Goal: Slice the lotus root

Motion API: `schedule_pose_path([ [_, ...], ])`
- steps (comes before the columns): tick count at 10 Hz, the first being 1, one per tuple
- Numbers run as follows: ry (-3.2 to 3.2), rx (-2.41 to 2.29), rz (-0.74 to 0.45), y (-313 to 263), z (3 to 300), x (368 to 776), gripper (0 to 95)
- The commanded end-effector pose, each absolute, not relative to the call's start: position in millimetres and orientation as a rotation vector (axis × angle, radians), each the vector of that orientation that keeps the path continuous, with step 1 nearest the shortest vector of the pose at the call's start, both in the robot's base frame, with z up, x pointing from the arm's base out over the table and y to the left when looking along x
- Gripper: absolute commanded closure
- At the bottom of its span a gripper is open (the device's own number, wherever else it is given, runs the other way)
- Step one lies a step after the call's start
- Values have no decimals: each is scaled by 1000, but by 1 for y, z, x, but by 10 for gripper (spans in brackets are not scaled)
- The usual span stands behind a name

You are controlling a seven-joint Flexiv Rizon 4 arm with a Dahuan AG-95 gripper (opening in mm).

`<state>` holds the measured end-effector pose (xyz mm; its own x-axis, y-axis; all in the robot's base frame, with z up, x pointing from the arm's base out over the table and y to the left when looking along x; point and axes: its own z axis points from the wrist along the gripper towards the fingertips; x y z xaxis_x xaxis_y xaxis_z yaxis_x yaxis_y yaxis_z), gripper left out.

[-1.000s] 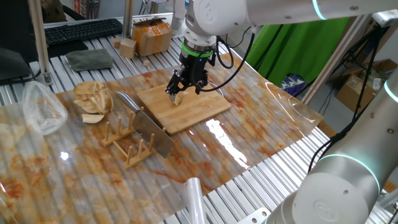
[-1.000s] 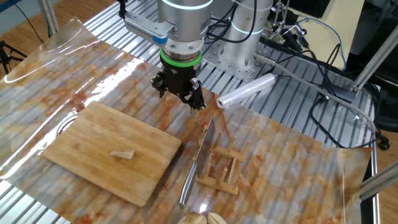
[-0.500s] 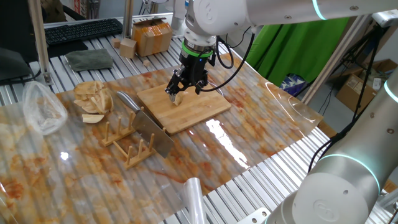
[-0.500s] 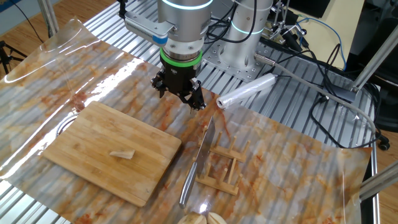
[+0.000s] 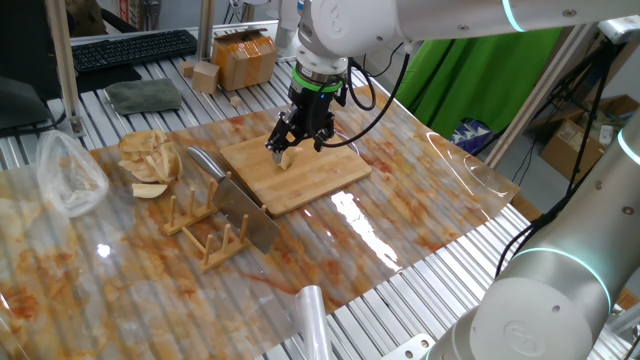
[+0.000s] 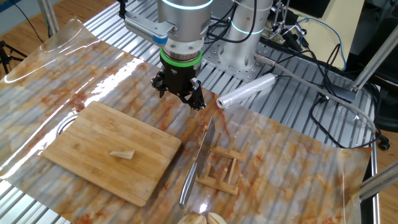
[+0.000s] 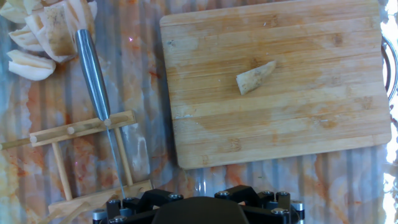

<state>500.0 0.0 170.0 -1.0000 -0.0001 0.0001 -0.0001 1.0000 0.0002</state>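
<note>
Slicing is not underway. A small cut piece of lotus root [image 7: 255,77] is lying on the bamboo cutting board [image 7: 298,130]. The cleaver [image 6: 200,157] is sitting untouched in its wooden rack [image 6: 225,168]. The pincer [image 6: 179,94] is hovering empty, jaws spread wide.

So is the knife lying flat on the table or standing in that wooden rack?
Standing in the rack: the knife sits on edge in the wooden rack, its handle sticking out past one end.

A slatted metal table [image 6: 99,25] carries a stained clear sheet [image 6: 292,168], on which lie a bamboo board [image 6: 87,146] at lower left, a wooden rack [image 6: 222,169] at center and pale slices [image 5: 150,160] at the bottom edge.
</note>
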Motion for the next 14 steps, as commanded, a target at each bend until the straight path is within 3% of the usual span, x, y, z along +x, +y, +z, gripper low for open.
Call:
schedule_pose_path([
  [1,-3162,-104,-42,0,170,500,950],
  [14,-3161,-97,-30,2,167,501,950],
])
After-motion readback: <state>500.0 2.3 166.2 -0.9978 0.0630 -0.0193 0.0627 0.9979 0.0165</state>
